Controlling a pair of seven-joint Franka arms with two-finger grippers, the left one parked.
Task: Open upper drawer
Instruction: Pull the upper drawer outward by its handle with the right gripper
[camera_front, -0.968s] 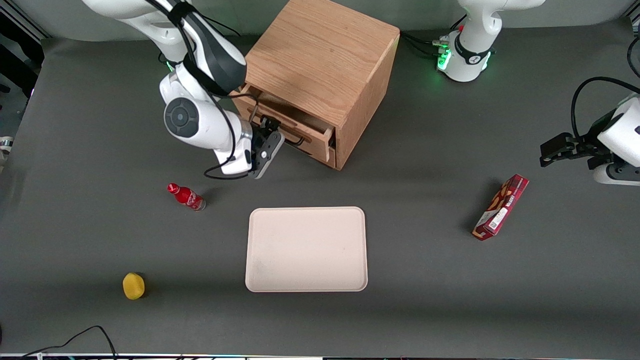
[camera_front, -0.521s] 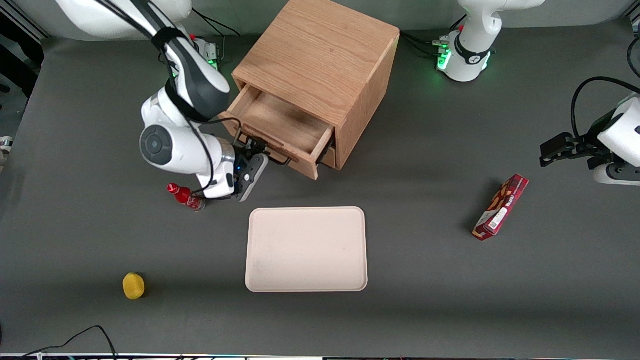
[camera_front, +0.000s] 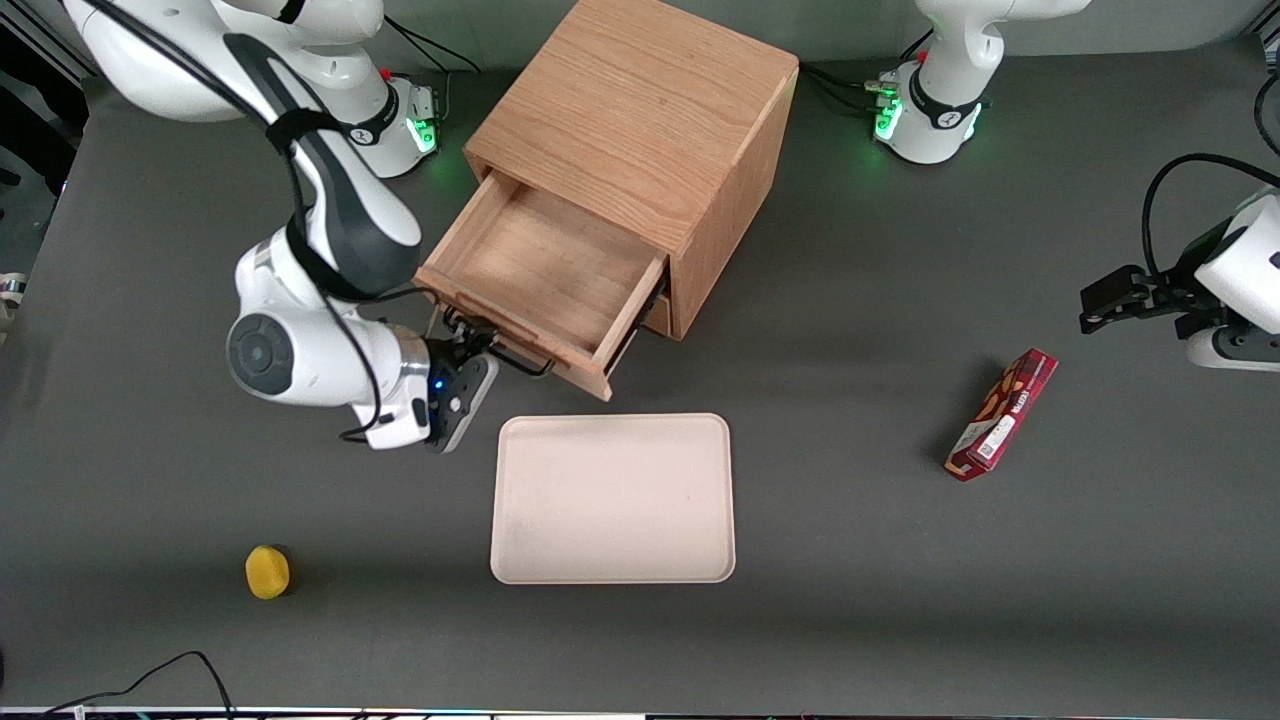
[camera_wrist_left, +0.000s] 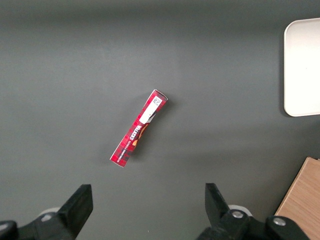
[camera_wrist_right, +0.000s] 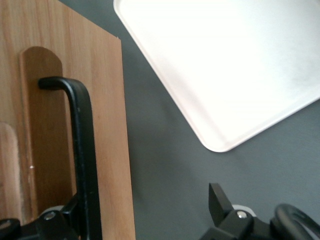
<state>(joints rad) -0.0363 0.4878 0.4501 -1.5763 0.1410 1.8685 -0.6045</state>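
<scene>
The right arm's black two-finger gripper (camera_front: 478, 345) sits well above the table at the front of the light oak upper drawer (camera_front: 540, 265). In the right wrist view the gripper (camera_wrist_right: 142, 210) has its fingers (camera_wrist_right: 220, 202) spread wide apart, clamped on nothing. The drawer's long thin black bar handle (camera_wrist_right: 82, 150) passes between them, just beside one finger and well clear of the other. Whether that near finger touches the bar cannot be told. Seen from the front camera, the handle (camera_front: 500, 350) runs along the drawer's front panel and the gripper meets it toward the end that lies at about 8 o'clock from the drawer's middle. The white wrist trails off from there, toward 9 o'clock. The drawer is a shallow wooden box, open and bare inside. It stands far out of the square oak cabinet (camera_front: 640, 110), reaching toward 7 o'clock from the cabinet's body. The dark grey table (camera_front: 900, 600) carries the rest. A pale cream rectangular tray with rounded corners (camera_front: 612, 498) lies flat at roughly 5 o'clock from the gripper, near the drawer's front corner but apart from it, and its rounded corner (camera_wrist_right: 225, 60) shows in the wrist camera too. A small round yellow object (camera_front: 267, 572) rests at about 7 o'clock from the gripper, well apart and nearer the front camera. A long red snack box (camera_front: 1002, 414) lies toward the parked arm's end of the table, tilted, at about 3 o'clock from the tray.
</scene>
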